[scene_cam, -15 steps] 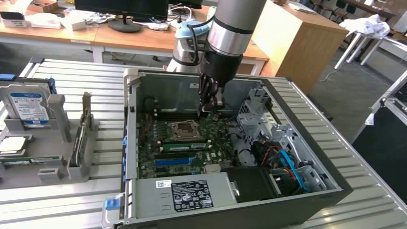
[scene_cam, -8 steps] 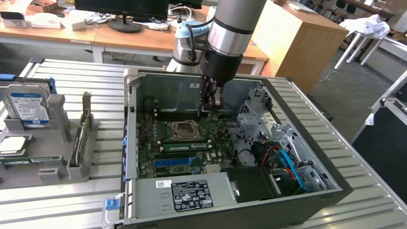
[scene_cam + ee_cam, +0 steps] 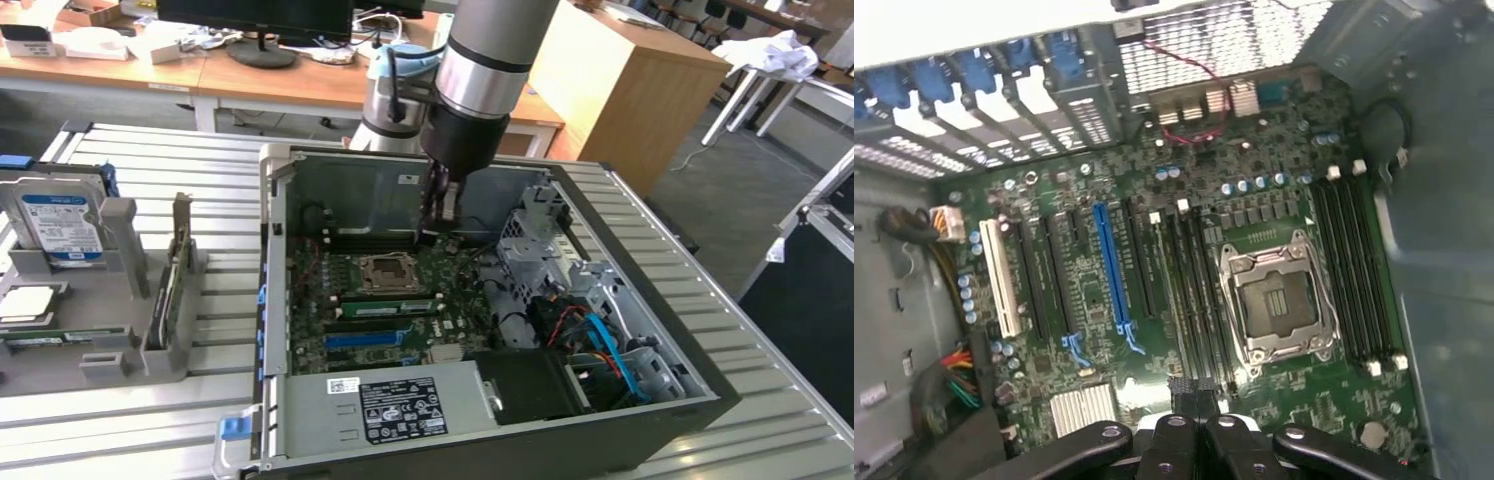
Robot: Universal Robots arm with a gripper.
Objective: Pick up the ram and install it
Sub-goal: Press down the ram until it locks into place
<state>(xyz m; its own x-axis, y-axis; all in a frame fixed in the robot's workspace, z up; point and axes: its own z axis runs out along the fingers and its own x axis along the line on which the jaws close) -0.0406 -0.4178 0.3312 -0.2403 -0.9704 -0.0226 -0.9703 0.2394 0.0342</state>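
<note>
Your fingers [image 3: 438, 232] are pressed together with nothing between them, low inside the computer case [image 3: 694, 385] at about 1 o'clock of the CPU socket [image 3: 388, 270]. The ram [image 3: 387, 307] seems to sit slotted at the socket's 6 o'clock: a thin green stick. It is light, stiff and fragile, so grip its bare edges.

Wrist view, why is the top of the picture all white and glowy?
In the wrist view, strong light washes the computer case edge out to plain white and glows through the vent grille, while the motherboard looks dimmer; in the exterior view, the room light is even, with no glare, and the inside of the case sits in shade under the arm.
</note>
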